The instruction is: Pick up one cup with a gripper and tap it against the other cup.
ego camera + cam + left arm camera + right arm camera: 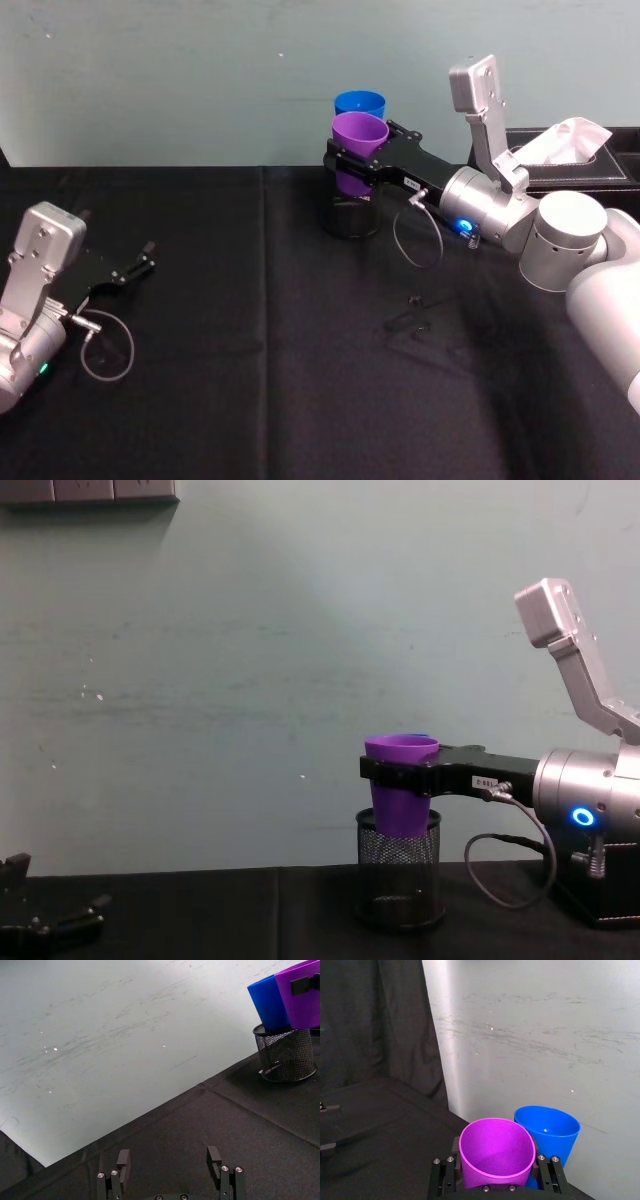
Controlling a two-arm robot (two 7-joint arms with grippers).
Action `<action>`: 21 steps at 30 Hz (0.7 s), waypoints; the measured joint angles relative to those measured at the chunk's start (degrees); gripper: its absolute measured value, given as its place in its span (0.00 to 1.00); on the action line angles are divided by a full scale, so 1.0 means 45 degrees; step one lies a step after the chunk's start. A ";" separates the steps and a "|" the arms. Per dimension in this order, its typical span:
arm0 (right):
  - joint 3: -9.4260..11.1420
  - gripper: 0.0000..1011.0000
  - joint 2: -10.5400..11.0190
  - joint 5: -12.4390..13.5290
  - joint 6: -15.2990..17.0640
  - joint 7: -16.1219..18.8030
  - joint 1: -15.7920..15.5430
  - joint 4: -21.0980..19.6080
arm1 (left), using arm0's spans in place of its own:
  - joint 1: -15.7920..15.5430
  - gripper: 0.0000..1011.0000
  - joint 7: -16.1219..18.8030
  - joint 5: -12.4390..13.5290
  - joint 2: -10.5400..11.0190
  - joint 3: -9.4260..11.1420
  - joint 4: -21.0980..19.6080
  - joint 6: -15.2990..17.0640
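Writing: a small white label [486,781] sits on my right tool [360,150]; its print is too small to read.
Right tool: black, slim-fingered, on a silver cylindrical wrist with a blue ring light [583,817]; its fingers are clamped on either side of the purple cup [360,132], just under the rim.
Purple cup: smooth plastic, tapered, no handle; it is held upright over the mesh holder [350,215], its base at the holder's rim.
Blue cup [359,102]: same plain tapered plastic, right behind the purple one; I cannot tell whether they touch.
Mesh holder: black wire mesh, round, standing on the bench [250,380].
Bench: covered in black cloth.
Left tool [143,262]: low at my left, fingers spread, holding nothing.
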 joint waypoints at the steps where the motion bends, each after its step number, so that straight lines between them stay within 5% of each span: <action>1: -0.0001 0.73 0.0000 0.0000 0.0000 -0.0002 0.0000 0.0000 | 0.0000 0.99 0.0000 0.0000 0.0000 0.0000 0.0000 0.0000; 21: -0.0017 0.73 0.0011 0.0014 -0.0006 -0.0035 -0.0013 -0.0017 | 0.0000 0.99 0.0000 0.0000 0.0001 0.0001 0.0000 0.0000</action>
